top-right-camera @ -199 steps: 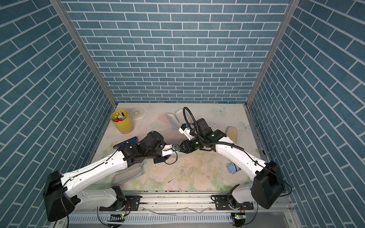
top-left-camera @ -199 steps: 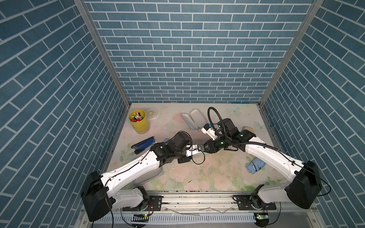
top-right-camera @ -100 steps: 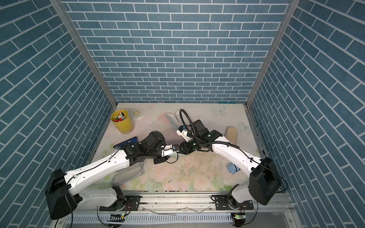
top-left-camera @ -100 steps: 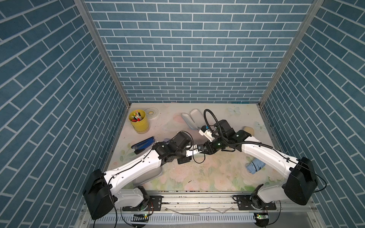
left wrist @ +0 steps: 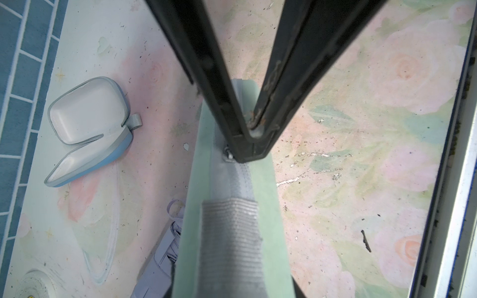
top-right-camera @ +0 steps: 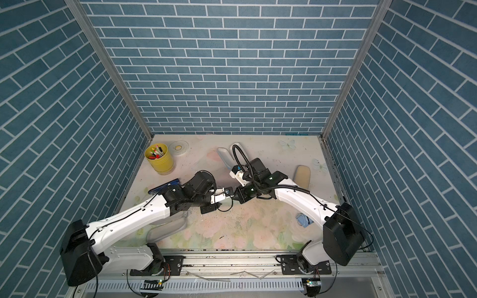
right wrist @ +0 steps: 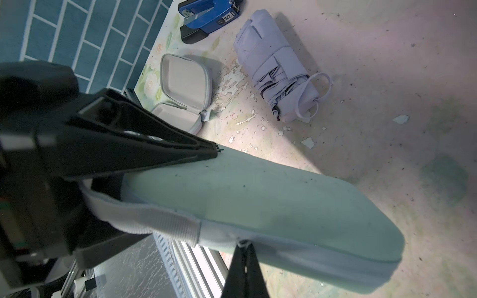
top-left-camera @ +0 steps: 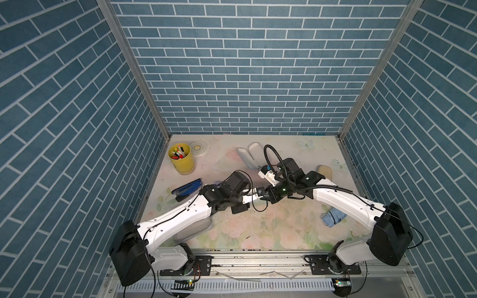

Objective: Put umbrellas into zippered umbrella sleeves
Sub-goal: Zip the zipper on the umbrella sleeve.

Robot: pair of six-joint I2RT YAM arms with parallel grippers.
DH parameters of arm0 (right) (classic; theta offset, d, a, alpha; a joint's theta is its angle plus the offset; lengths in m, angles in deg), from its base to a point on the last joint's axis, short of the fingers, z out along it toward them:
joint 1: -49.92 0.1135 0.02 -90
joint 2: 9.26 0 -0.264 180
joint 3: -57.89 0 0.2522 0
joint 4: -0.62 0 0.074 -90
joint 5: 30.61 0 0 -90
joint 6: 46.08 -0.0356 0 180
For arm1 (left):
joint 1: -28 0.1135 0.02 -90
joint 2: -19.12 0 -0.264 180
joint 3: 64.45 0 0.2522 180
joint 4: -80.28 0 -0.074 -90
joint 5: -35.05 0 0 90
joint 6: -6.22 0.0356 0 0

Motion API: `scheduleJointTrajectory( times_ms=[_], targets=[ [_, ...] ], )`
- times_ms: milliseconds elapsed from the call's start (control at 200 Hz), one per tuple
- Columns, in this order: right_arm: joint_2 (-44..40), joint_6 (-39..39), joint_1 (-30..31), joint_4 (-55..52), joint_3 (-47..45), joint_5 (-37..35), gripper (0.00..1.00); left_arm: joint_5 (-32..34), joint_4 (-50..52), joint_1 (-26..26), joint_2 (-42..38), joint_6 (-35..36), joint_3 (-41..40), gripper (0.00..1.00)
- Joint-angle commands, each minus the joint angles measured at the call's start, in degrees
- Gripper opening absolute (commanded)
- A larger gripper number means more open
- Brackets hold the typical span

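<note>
The mint sleeve (right wrist: 258,201) is held above the bench (right wrist: 374,90) with its zip edge exposed, evidently so the slider can be run. The left claw (right wrist: 165,191), part spread, clamps its strap end across the flat faces. The right claw (left wrist: 249,144), pressed together, pinches the zip pull (left wrist: 228,154). A lilac umbrella (right wrist: 273,69) lies loose nearby.

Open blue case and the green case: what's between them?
Just bare, speckled flowery table lies between the open blue sleeve and the mint sleeve, as the left wrist view shows.
</note>
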Motion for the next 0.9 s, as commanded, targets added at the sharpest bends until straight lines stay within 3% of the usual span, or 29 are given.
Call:
scheduleJointTrajectory(
  times_ms=[0, 220, 370, 510, 705, 895],
  targets=[
    [0.4, 4.3, -0.2, -3.9, -0.9, -9.2, 0.0, -1.9, -4.4, 0.3, -3.2, -0.3, 2.6, 0.0],
    [0.1, 6.8, -1.4, -8.4, -1.2, -19.2, 0.0, -2.1, -3.0, 1.4, -5.2, 0.2, 2.3, 0.0],
    [0.1, 6.3, -3.5, -8.4, -2.2, -21.1, 0.0, -2.7, -3.7, 2.1, -6.8, 0.1, 1.4, 0.0],
    [0.4, 5.5, -6.0, -4.7, -4.9, -18.5, 0.0, -6.1, -5.9, 4.1, -7.9, -2.4, 0.7, 0.0],
    [-2.6, 2.1, -8.4, 4.5, -8.1, -7.9, 0.0, -11.3, -12.8, 5.7, -7.5, -10.0, -0.6, 0.0],
    [-6.2, 0.0, -8.7, 10.3, -13.2, -2.9, 0.0, -16.6, -22.6, 12.9, -8.8, -21.2, -4.0, 0.0]
  ],
)
